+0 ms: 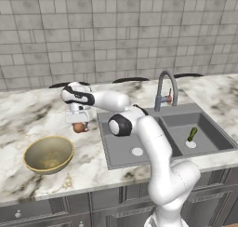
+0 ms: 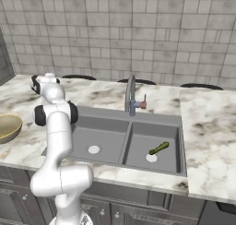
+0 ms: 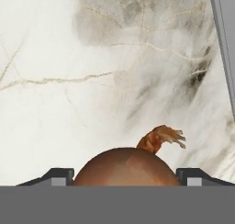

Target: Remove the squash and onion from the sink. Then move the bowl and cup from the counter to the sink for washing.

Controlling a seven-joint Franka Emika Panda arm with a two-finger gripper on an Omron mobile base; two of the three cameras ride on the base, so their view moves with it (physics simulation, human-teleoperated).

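Between the two dark finger tips of the pincer, the small round reddish-brown onion is sitting at six o'clock in the hand view, its dry curled tip pointing toward one o'clock, with pale veined marble showing beyond it. Seen from the left base view the bulb is hanging right under the gripper, over the white and grey marble counter, just off the left rim of the grey rectangular double-basin sink and at about one o'clock from the wide olive-gold speckled bowl. The jaws are standing wide, and the onion is filling the gap between them; whether they are pressing on it or merely flanking it I cannot tell, nor whether the bulb is touching the marble. My reading is that the onion is already clear of the basin and the next move is turning on the short drop straight below it. The slim dark green squash is lying in the right basin, its long axis running from seven to one o'clock, one end at the white drain hole, well apart from the hand. It is looking smooth, narrow and slightly yellowish, awkward to grip except across its width. The curved metal gooseneck faucet is standing behind the divider.
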